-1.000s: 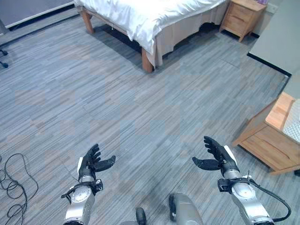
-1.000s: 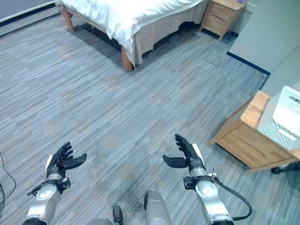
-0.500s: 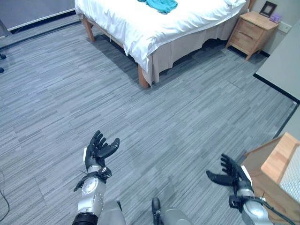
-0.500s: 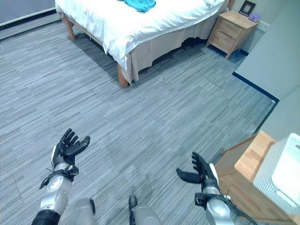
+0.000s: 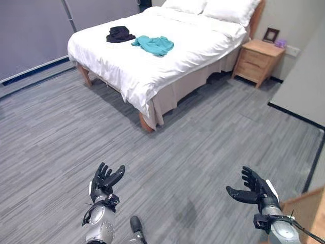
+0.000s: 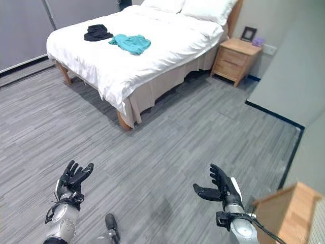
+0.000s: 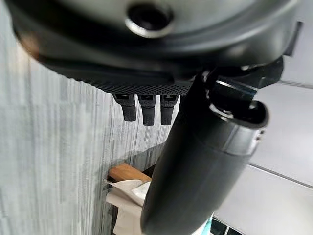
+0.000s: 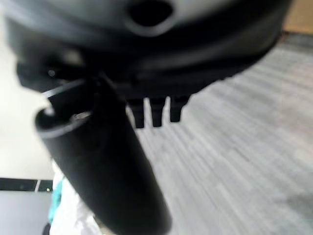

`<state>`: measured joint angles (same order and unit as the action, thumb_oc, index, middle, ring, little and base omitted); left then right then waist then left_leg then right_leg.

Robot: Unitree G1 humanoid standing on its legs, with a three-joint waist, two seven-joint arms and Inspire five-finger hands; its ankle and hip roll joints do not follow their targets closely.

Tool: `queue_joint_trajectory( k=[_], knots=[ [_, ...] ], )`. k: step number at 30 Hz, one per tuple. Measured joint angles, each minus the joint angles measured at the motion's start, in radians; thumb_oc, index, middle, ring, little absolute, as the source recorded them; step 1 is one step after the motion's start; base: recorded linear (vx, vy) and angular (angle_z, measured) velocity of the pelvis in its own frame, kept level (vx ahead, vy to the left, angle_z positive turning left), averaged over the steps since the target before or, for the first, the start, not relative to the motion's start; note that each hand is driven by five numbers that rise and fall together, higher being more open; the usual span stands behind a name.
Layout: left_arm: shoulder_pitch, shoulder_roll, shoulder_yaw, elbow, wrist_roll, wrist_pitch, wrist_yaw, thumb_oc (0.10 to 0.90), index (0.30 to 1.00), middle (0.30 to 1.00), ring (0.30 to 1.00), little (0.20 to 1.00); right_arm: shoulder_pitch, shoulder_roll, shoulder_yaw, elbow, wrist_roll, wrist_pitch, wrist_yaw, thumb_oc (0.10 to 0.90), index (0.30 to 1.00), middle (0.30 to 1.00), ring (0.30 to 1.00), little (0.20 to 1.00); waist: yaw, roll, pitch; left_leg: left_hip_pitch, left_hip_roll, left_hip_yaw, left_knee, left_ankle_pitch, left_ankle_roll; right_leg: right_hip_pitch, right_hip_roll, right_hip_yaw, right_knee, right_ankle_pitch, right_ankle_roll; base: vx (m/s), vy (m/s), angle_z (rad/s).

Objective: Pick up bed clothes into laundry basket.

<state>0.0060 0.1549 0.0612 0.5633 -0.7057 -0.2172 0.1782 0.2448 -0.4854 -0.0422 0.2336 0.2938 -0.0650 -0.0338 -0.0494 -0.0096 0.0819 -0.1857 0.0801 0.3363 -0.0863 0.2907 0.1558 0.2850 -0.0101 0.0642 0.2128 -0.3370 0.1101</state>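
A teal garment (image 5: 154, 44) and a black garment (image 5: 120, 34) lie on the white bed (image 5: 122, 71) at the far side of the room, the black one to the left of the teal one. My left hand (image 5: 104, 181) is held up low at the left, fingers straight and spread, holding nothing. My right hand (image 5: 256, 189) hovers low at the right, likewise open and empty. Both hands are well short of the bed, over bare floor. In the right eye view the teal garment (image 6: 130, 42) and the black garment (image 6: 98, 32) show the same way.
A wooden nightstand (image 5: 257, 61) with a picture frame stands right of the bed. Two white pillows (image 5: 210, 7) lie at the bed's head. A wooden cabinet corner (image 6: 285, 213) sits by my right hand. Grey plank floor (image 5: 203, 137) stretches between me and the bed.
The camera has tilted up, bringing the whole bed and both garments into view. My hands stay open at the bottom of the picture; the wooden cabinet has slid toward the right edge.
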Motion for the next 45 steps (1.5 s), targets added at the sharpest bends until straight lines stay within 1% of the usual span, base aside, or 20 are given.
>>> queue_joint_trajectory(
  k=[1,4,5,7,8,11,15,19,21,24,25,28,30,33,35,38,40,43,44,45],
  knots=[
    [0.005,0.053,0.011,0.011,0.0,0.003,0.006,0.8,0.9,0.9,0.9,0.9,-0.026,0.073,0.022,0.018,-0.003,-0.001,0.008,0.8,0.9,0.9,0.9,0.9,0.001,-0.075,-0.009,0.033,-0.04,-0.019,0.012,-0.02,-0.013,-0.022,-0.068,0.013,0.101,-0.049,0.044,0.57,0.41,-0.61],
    [-0.021,0.1,0.024,0.01,-0.001,0.003,0.008,0.8,0.9,0.9,0.9,0.9,-0.059,0.143,0.047,0.004,0.009,-0.011,0.004,0.8,0.9,0.9,0.9,0.9,0.006,-0.116,0.01,0.032,-0.034,0.014,0.156,-0.12,-0.038,-0.073,-0.131,0.018,0.236,0.113,0.05,0.32,0.35,-0.18],
    [-0.029,0.118,0.022,0.0,-0.002,-0.002,-0.001,0.8,0.9,0.9,0.9,0.9,-0.057,0.19,0.047,0.008,0.015,-0.009,0.007,0.8,0.9,0.9,0.9,0.9,0.035,-0.113,0.032,0.035,-0.024,0.042,0.251,-0.189,-0.015,-0.165,-0.11,-0.015,0.415,0.269,-0.014,0.45,0.557,0.3],
    [-0.009,0.097,-0.004,-0.044,-0.003,-0.002,-0.009,0.8,0.9,0.9,0.9,0.9,-0.038,0.167,0.022,-0.015,0.019,-0.01,0.007,0.8,0.9,0.9,0.9,0.9,0.025,-0.085,0.051,0.142,-0.137,0.087,0.13,-0.186,0.03,-0.255,-0.129,-0.009,0.629,0.508,0.001,0.38,0.432,0.17],
    [0.0,0.108,-0.008,-0.073,0.001,-0.005,-0.017,0.8,0.9,0.9,0.9,0.9,-0.05,0.143,0.004,-0.016,0.022,-0.024,0.008,0.8,0.9,0.9,0.9,0.9,0.019,-0.026,0.072,0.212,-0.121,0.074,0.079,-0.269,-0.002,-0.358,-0.136,-0.014,0.737,0.408,-0.004,0.25,0.224,0.19],
    [-0.051,0.146,0.024,-0.061,0.001,-0.001,-0.009,0.8,0.9,0.9,0.9,0.9,-0.083,0.144,0.003,-0.012,0.026,-0.019,0.008,0.8,0.9,0.9,0.9,0.9,-0.024,-0.048,0.113,0.238,-0.157,0.039,0.088,-0.29,-0.001,-0.513,-0.202,0.05,0.772,0.316,-0.001,0.3,0.185,0.46],
    [-0.074,0.134,0.032,-0.065,0.002,0.0,-0.014,0.8,0.9,0.9,0.9,0.9,-0.022,0.141,-0.003,-0.013,0.026,-0.011,0.022,0.8,0.9,0.9,0.9,0.9,-0.063,-0.026,0.172,0.451,-0.126,0.024,-0.003,-0.365,0.034,-0.752,-0.107,0.049,0.645,0.298,0.023,0.5,0.108,0.18],
    [-0.053,0.098,-0.002,-0.065,0.001,0.001,-0.026,0.8,0.9,0.9,0.9,0.9,0.004,0.139,-0.014,-0.005,0.038,-0.01,0.008,0.8,0.9,0.9,0.9,0.9,-0.143,-0.086,0.119,0.549,-0.118,-0.045,-0.004,-0.456,-0.139,-0.712,-0.08,-0.033,0.064,0.31,0.033,0.58,-0.045,0.52],
    [-0.037,0.047,-0.02,-0.049,0.002,0.012,-0.033,0.8,0.9,0.9,0.9,0.9,0.011,0.124,-0.028,0.009,0.04,-0.009,0.007,0.8,0.9,0.9,0.9,0.9,-0.161,-0.033,0.097,0.586,-0.053,-0.078,-0.001,-0.499,-0.19,-0.658,-0.019,-0.057,0.029,0.39,0.02,0.48,-0.093,0.55],
    [-0.039,0.042,-0.049,-0.059,0.043,0.023,-0.053,0.8,0.9,0.9,0.9,0.9,-0.05,0.103,-0.026,0.032,0.039,-0.008,0.011,0.8,0.9,0.9,0.9,0.9,-0.142,-0.016,0.091,0.622,0.005,-0.07,0.076,-0.42,-0.278,-0.62,-0.007,-0.196,0.072,0.485,-0.097,0.52,-0.197,-0.04],
    [-0.034,0.042,-0.047,-0.055,0.043,0.027,-0.054,0.8,0.9,0.9,0.9,0.9,-0.075,0.101,-0.026,0.042,0.039,-0.008,0.008,0.8,0.9,0.9,0.9,0.9,-0.131,-0.012,0.092,0.611,0.041,-0.078,0.206,-0.41,-0.296,-0.571,-0.009,-0.241,0.091,0.454,-0.159,0.29,-0.177,-0.24],
    [-0.054,0.028,-0.03,-0.061,0.036,0.02,-0.06,0.8,0.9,0.9,0.9,0.9,-0.108,0.068,-0.023,0.033,0.05,-0.016,0.007,0.8,0.9,0.9,0.9,0.9,-0.127,-0.015,0.083,0.43,0.089,-0.192,0.607,-0.259,-0.394,-0.433,0.01,-0.25,0.029,0.392,-0.203,0.43,-0.314,0.2],
    [-0.066,0.02,0.015,-0.076,0.011,0.01,-0.056,0.8,0.9,0.9,0.9,0.9,-0.15,0.065,-0.024,0.032,0.094,-0.018,0.002,0.8,0.9,0.9,0.9,0.9,-0.088,-0.048,0.11,0.273,0.087,-0.231,0.87,-0.068,-0.375,-0.372,0.025,-0.187,-0.026,0.391,-0.233,0.34,-0.193,-0.6],
    [-0.056,0.052,0.052,-0.066,-0.001,0.005,-0.043,0.8,0.9,0.9,0.9,0.9,-0.177,0.069,-0.013,0.001,0.109,-0.036,-0.004,0.8,0.9,0.9,0.9,0.9,-0.059,-0.108,0.133,0.103,0.107,-0.17,0.877,-0.227,-0.292,-0.24,-0.001,-0.155,-0.133,0.413,-0.23,0.28,0.001,-0.54],
    [-0.042,0.058,0.056,-0.062,-0.007,-0.002,-0.039,0.8,0.9,0.9,0.9,0.9,-0.177,0.064,-0.013,-0.012,0.109,-0.043,-0.006,0.8,0.9,0.9,0.9,0.9,-0.038,-0.12,0.135,0.079,0.114,-0.116,0.63,-0.251,-0.28,-0.169,0.01,-0.114,-0.189,0.408,-0.2,0.36,0.146,-0.54],
    [-0.024,0.061,0.037,-0.063,-0.009,-0.004,-0.038,0.8,0.9,0.9,0.9,0.9,-0.16,0.061,-0.01,-0.014,0.108,-0.045,-0.001,0.8,0.9,0.9,0.9,0.9,-0.039,-0.095,0.13,0.097,0.074,-0.163,0.264,-0.216,-0.266,-0.093,0.046,-0.068,-0.24,0.394,-0.165,0.23,0.081,-0.61],
    [-0.011,0.046,0.005,-0.061,-0.01,-0.004,-0.039,0.8,0.9,0.9,0.9,0.9,-0.116,0.048,-0.01,-0.011,0.108,-0.045,0.005,0.8,0.9,0.9,0.9,0.9,-0.054,-0.062,0.112,0.099,0.029,-0.157,0.255,-0.069,-0.192,-0.044,0.067,-0.03,-0.259,0.363,-0.121,0.21,0.103,-0.44],
    [-0.026,0.046,-0.05,-0.062,-0.01,-0.004,-0.059,0.8,0.9,0.9,0.9,0.9,-0.057,0.053,-0.006,0.003,0.097,-0.037,0.01,0.8,0.9,0.9,0.9,0.9,-0.091,-0.029,0.094,0.197,0.041,-0.137,0.091,-0.089,-0.123,-0.134,0.077,-0.033,-0.066,0.255,-0.008,0.1,0.13,-0.13],
    [-0.027,0.031,-0.052,-0.062,-0.009,-0.005,-0.059,0.8,0.9,0.9,0.9,0.9,-0.053,0.051,-0.006,-0.008,0.097,-0.037,0.014,0.8,0.9,0.9,0.9,0.9,-0.098,-0.01,0.071,0.222,0.036,-0.155,0.016,-0.096,-0.111,-0.166,0.056,-0.032,-0.158,0.229,-0.046,0.07,0.115,-0.53],
    [-0.037,0.035,-0.047,-0.062,-0.01,-0.005,-0.058,0.8,0.9,0.9,0.9,0.9,-0.054,0.055,-0.007,-0.008,0.098,-0.038,0.015,0.8,0.9,0.9,0.9,0.9,-0.108,-0.009,0.067,0.225,0.024,-0.167,-0.003,-0.1,-0.117,-0.144,0.039,-0.069,-0.233,0.331,-0.068,0.04,0.079,-0.26]
  ],
)
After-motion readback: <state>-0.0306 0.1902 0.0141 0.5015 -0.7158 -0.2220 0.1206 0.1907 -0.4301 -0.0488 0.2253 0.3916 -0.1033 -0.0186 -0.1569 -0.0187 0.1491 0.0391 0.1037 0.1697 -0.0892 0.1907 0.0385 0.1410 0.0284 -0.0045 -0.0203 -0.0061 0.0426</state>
